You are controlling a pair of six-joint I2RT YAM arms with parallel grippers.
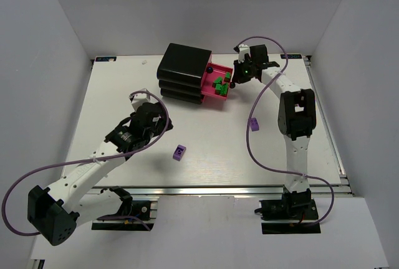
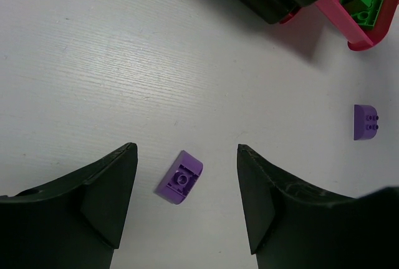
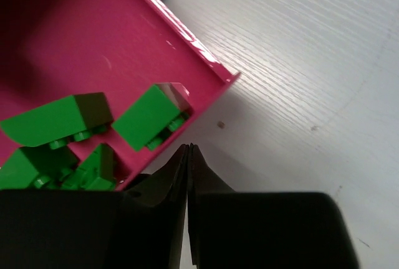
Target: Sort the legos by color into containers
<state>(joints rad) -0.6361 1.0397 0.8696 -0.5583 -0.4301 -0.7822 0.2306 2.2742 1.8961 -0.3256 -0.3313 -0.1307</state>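
Note:
A black cabinet (image 1: 182, 70) stands at the back of the table, and one pink drawer (image 1: 215, 100) is pulled out to its right. The drawer holds several green legos (image 1: 220, 85). In the right wrist view they lie against the drawer's front wall (image 3: 181, 38), with one green lego (image 3: 146, 116) nearest my fingers. My right gripper (image 1: 237, 77) (image 3: 189, 149) is shut and empty, just outside that wall. One purple lego (image 1: 179, 152) (image 2: 179, 177) lies on the table between and below the fingers of my open left gripper (image 1: 161, 121) (image 2: 187, 151). A second purple lego (image 1: 254, 123) (image 2: 365, 122) lies to the right.
A drawer above the open one is closed in the cabinet. The open drawer and the cabinet's corner (image 2: 268, 1) show at the top of the left wrist view. The white table ends at a metal rail (image 1: 237, 189) in front, with grey walls around.

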